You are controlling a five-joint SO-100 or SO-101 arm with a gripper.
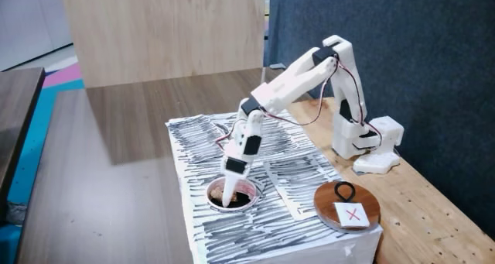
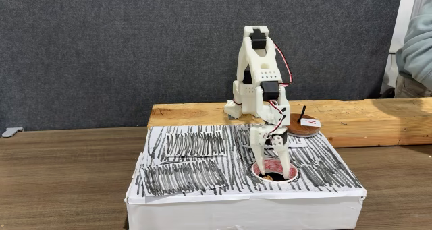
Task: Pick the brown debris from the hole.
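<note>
The hole (image 1: 249, 188) is a round dark opening with a pale rim in the top of a white box covered in black-streaked paper. It also shows near the box's front edge (image 2: 291, 175). My white gripper (image 1: 230, 201) points down at a slight tilt with its fingertips inside the hole (image 2: 275, 172). The jaws stand part open. A small brown patch (image 2: 268, 177) low in the hole beside the fingers looks like the brown debris. It is too small to tell whether the fingers touch it.
A round wooden disc (image 1: 340, 198) with a black ring and a red X card lies on the box's corner near the arm base (image 1: 363, 140). The box (image 2: 243, 206) stands on a brown table against a wooden plank (image 2: 364, 119). A person's sleeve (image 2: 417, 48) is at the right edge.
</note>
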